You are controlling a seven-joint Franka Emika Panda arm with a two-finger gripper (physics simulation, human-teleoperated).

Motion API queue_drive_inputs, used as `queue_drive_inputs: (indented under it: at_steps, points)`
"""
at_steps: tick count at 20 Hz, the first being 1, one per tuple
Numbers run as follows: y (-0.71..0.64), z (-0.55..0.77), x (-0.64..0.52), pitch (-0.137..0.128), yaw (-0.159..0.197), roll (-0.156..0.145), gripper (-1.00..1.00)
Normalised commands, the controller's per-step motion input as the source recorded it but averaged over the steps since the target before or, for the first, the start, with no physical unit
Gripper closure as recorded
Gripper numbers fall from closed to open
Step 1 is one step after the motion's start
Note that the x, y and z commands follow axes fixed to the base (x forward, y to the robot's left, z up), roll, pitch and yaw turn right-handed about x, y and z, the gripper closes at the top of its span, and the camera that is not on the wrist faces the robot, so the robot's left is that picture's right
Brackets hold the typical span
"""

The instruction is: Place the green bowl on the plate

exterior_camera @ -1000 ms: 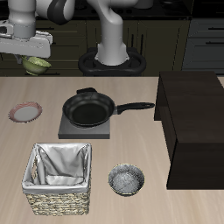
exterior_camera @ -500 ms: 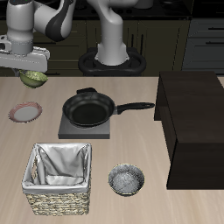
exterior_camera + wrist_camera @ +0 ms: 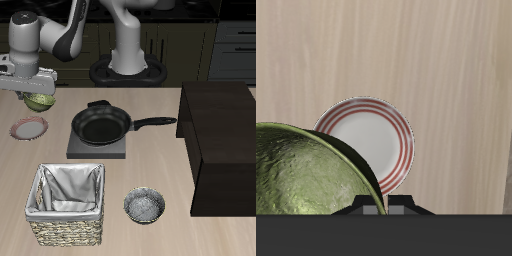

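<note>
Plate (image 3: 29, 128) top is bare, nothing lying on it; open table (image 3: 150, 160) all round its rim. Green bowl (image 3: 39, 101) hangs in the jaws above and just behind it, off the table. Nearest obstacle: frying pan (image 3: 102, 126) on its grey slab (image 3: 85, 150), beside the plate toward table centre. Lined wicker basket (image 3: 67, 204) sits nearer the front edge, apart from the plate. Grey metal bowl (image 3: 144, 206) and dark cabinet (image 3: 218, 140) well apart.

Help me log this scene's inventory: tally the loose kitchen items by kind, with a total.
Bowls: 2, the green bowl held in the pincer and a grey bowl
Plates: 1, the plate
Frying pans: 1, black
Baskets: 1, lined wicker
Total: 5
</note>
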Motion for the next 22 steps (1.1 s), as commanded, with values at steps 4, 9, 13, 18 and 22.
queue_drive_inputs:
  at_steps: [4, 9, 13, 18, 22]
  points:
    - [0.01, -0.20, 0.07, 0.025, -0.011, 0.020, 1.00]
    - [-0.07, -0.22, 0.12, 0.021, -0.009, 0.007, 1.00]
    - [-0.18, -0.26, 0.18, 0.043, -0.011, -0.026, 1.00]
    - [-0.05, -0.20, 0.09, 0.031, -0.002, -0.011, 1.00]
    - [0.05, -0.39, 0.08, 0.107, 0.036, -0.026, -1.00]
